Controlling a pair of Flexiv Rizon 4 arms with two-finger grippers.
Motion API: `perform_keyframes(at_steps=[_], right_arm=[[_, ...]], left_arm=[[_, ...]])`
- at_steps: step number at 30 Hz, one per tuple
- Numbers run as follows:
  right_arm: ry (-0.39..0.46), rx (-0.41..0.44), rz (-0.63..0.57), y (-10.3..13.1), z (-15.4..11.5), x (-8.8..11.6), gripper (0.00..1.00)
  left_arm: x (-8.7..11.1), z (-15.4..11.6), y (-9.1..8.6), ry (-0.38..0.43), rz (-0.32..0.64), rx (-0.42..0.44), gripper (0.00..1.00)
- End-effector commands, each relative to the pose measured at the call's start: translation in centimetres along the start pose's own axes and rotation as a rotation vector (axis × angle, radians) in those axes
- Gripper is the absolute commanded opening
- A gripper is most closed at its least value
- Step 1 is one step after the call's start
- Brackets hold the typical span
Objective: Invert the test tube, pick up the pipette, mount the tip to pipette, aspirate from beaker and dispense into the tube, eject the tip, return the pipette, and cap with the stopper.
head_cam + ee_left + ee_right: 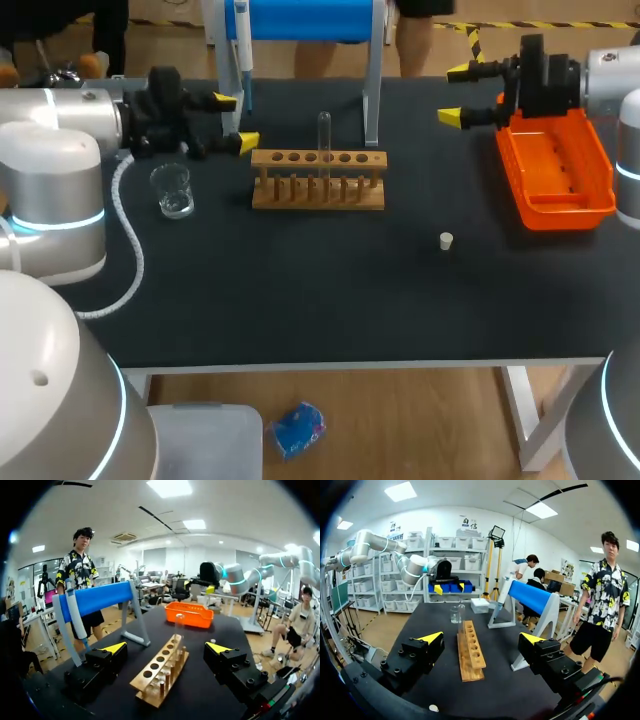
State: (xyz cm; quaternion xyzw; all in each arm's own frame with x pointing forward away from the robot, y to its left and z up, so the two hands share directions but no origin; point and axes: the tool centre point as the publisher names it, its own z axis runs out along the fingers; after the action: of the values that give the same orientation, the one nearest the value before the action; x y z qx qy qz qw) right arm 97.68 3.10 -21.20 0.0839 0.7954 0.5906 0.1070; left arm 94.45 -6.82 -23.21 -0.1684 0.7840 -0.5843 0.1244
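A wooden rack [318, 181] stands mid-table with one clear test tube [324, 134] upside down in it. The pipette [243, 48] hangs on the blue stand [310, 18] at the back. A glass beaker [173, 190] sits left of the rack, and a small white stopper [446, 240] lies to its right. My left gripper [232, 122] hovers open above the beaker's far side. My right gripper [455, 95] is open beside the orange tray [556, 172]. From the left wrist, the rack [162, 670] and tube [178, 625] lie ahead of the open gripper [166, 647]. From the right wrist, the rack [470, 650] lies ahead of its gripper [482, 638].
The orange tray stands at the table's back right corner, close under my right wrist. The blue stand's white legs [372, 100] come down just behind the rack. A white cable [130, 245] loops from my left arm onto the table's left side.
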Motion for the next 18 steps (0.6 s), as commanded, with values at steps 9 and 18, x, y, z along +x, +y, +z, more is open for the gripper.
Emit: perform_keyframes(at_steps=[9, 18], right_arm=[[0.003, 0.001, 0.000, 0.0, 0.0, -0.1, 1.00], [0.101, -0.015, -0.067, 2.3, 2.5, 0.0, 1.00]], left_arm=[[3.0, 0.1, 2.9, -0.043, -0.016, 0.020, 1.00], [3.0, 0.1, 2.9, -0.043, -0.016, 0.020, 1.00]])
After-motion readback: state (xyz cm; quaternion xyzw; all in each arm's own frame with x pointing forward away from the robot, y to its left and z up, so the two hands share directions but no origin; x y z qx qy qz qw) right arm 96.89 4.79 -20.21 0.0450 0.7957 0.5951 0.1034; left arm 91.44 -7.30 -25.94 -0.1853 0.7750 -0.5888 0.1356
